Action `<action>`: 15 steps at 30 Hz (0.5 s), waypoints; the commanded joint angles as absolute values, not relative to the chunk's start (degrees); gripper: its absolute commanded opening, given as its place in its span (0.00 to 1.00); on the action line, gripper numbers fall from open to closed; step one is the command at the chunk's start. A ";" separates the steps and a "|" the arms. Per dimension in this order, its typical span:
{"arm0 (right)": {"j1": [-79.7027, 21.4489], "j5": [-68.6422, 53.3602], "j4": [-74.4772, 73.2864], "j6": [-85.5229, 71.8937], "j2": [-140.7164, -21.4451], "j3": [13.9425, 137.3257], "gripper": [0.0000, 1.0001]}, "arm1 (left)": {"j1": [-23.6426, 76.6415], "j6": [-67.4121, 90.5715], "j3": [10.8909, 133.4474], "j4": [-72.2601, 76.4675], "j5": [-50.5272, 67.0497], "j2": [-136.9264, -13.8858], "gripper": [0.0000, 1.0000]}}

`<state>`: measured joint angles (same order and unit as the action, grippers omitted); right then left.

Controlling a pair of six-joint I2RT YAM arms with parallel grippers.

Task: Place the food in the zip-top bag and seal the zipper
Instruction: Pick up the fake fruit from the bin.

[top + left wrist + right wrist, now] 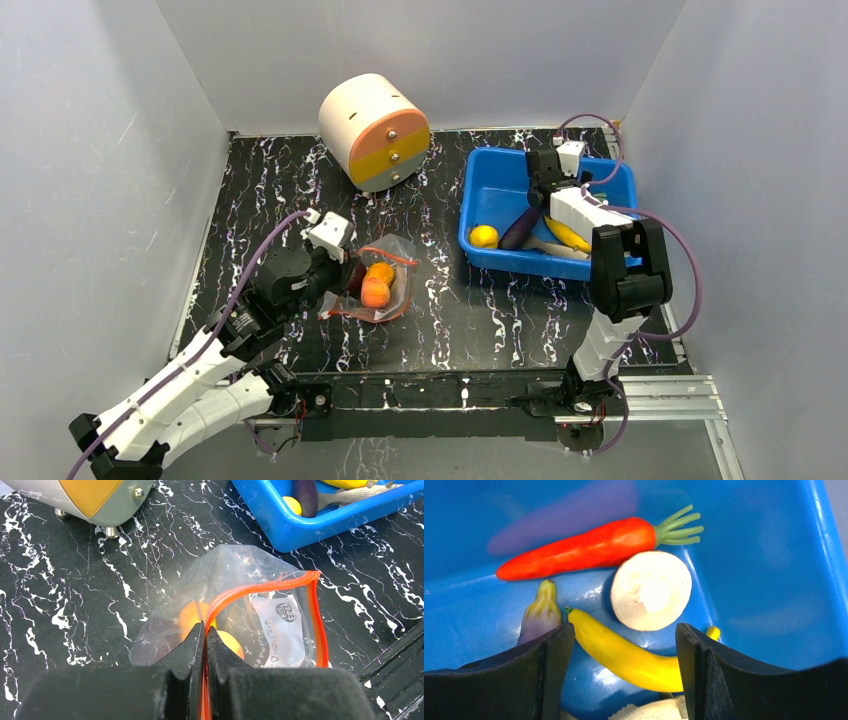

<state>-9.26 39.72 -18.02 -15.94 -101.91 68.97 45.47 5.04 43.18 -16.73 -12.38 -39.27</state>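
Top view: the left claw (338, 272) sits at the left side of the zip-top bag (403, 297) on the counter (470, 320). Two orange pieces (377, 285) are inside. Most of the food lies under the right claw (541, 188) in the blue bin (497, 185), with bare counter between bin and bag.

Left wrist: the claw is pinched tight on the zipper (272, 584), and the mouth gapes beyond its tips.

Right wrist: the claw is wide and empty over the banana (624, 660) and carrot (579, 547), with the bin wall close on its right.
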 commanded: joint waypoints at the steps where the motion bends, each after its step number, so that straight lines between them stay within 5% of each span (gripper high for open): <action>1: -8.72 43.59 -14.38 -14.49 -105.09 73.29 0.69 | 45.18 4.21 42.89 -15.45 -11.11 -37.64 0.00; 3: -8.61 44.10 -14.39 -14.11 -106.49 73.68 0.63 | 45.18 4.08 42.89 -15.78 -11.06 -37.62 0.00; 15: -8.47 48.27 -14.50 -12.88 -113.24 74.81 0.64 | 45.17 3.44 42.66 -15.73 -11.57 -36.33 0.00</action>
<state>-8.84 44.40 -16.60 -13.54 -111.87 71.85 45.45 4.23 43.05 -16.73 -11.75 -37.19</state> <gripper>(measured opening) 0.656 0.010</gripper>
